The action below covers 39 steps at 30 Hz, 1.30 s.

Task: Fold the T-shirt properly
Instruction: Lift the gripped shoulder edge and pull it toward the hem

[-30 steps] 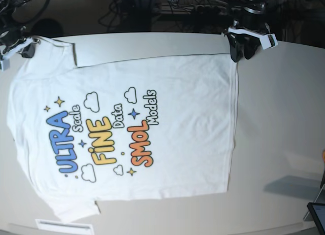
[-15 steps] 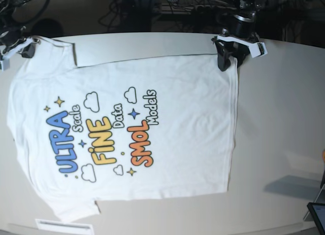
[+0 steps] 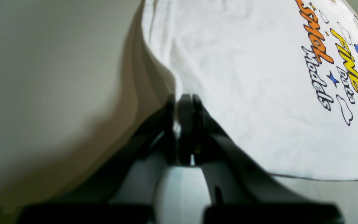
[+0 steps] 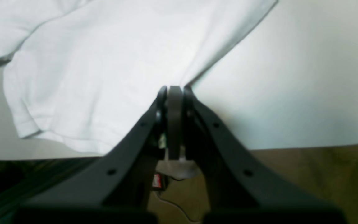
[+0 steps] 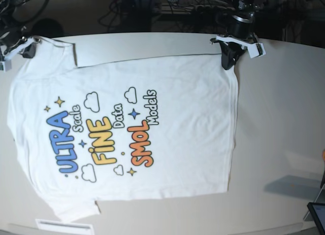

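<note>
While T-shirt (image 5: 127, 128) lies flat, print side up, on tabletop (image 5: 284, 123), we see both hands pinching its edges. Left hand (image 5: 228, 64) pressed together on hem corner at far edge of tabletop; in left wrist view fabric rises into closed fingers (image 3: 169, 109). Right hand (image 4: 170, 93) pinched on cloth near sleeve (image 4: 26, 124), by tabletop edge. Print reads ULTRA, FINE, SMOL in blue, yellow, orange.
</note>
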Motion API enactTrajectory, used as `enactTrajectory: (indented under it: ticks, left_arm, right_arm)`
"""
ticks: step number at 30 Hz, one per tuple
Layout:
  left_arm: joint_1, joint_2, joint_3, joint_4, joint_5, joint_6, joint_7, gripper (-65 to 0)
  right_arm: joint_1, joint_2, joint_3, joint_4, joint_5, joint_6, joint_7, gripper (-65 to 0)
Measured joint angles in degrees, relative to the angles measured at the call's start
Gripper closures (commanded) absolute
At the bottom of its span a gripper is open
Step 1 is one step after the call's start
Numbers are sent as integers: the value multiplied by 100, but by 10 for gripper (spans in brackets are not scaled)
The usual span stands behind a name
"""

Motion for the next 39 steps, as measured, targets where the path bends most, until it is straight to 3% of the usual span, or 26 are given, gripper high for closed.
enactTrajectory:
  ticks: [7,8,12,18,24,28,33,39]
  left_arm:
    - [306,-7,-111,474,33,114,389,0]
    - [367,4,-188,542,76,122,417,0]
    - [459,-33,-358,883,96,164,411,0]
    - [560,-13,-623,1161,92,149,415,0]
    - [553,9,-673,1537,90,146,881,0]
    - [503,22,-673,1663,90,146,885,0]
    - [487,37,-723,1825,94,138,903,0]
    - [407,387,-1250,1829,-258,146,933,0]
  right_arm:
    - [-46,26,-153,210,-138,-24,-9,-1]
    - [-87,24,-210,328,-48,48,-256,-1]
    - [-291,-52,-284,791,-190,83,-588,-1]
    - [-382,-4,-286,1515,-197,66,-616,-1]
    - [-350,380,-658,1624,-166,74,-625,-1]
    - [-168,391,-796,1635,-162,70,-629,-1]
    - [199,686,-793,1635,-188,70,-955,-1]
    - [704,903,-793,1635,-146,70,-1200,-1]
